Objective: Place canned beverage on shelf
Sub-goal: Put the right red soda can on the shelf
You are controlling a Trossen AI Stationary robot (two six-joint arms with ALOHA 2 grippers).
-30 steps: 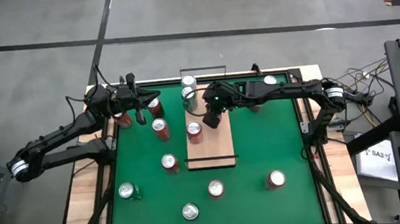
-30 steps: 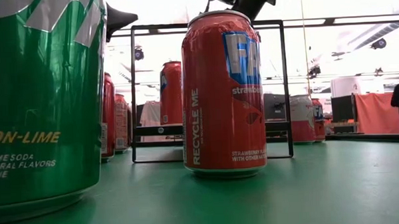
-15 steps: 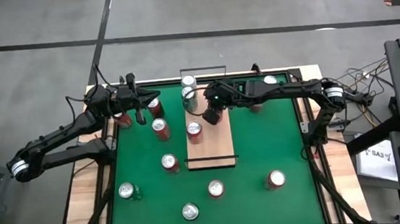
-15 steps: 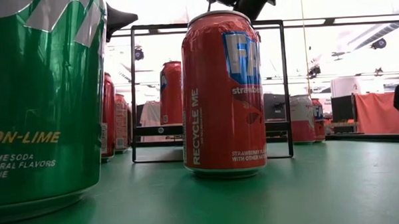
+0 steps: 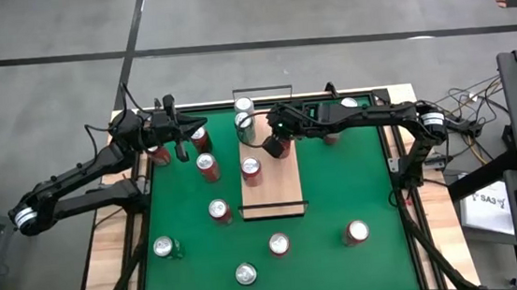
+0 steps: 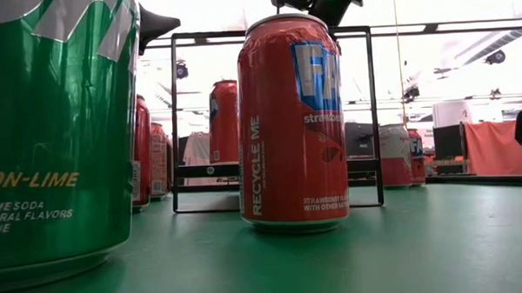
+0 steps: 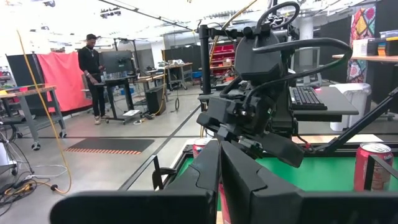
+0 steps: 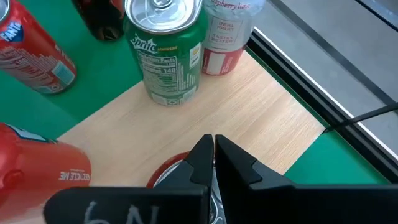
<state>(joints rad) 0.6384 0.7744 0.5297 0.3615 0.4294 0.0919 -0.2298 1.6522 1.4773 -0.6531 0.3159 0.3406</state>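
- Shelf [image 5: 271,177]: you see the pale wood-grain board lying lengthwise down the middle of the green mat [image 5: 355,179], with thin black rails at its two short ends.
- Four cans stand on the shelf: a pale can [image 5: 244,105] at the far rail, a green can [image 5: 243,121] just in front of it, and two red cans [image 5: 251,168] nearer the board's middle.
- Your right gripper [image 5: 274,147] hangs over the shelf above one of the red cans; its fingers are pressed together and pinch nothing.
- In the right wrist view those closed fingers [image 8: 214,158] point down at a red can on the board, with its top just beneath them and the green can standing beyond.
- Your left gripper [image 5: 181,150] waits at the mat's far left corner, its fingers also pressed together and empty, with red cans close by.
- More cans stand loose on the mat, off the shelf: four red ones left of the board, a green one at the near left, and others along the near side.
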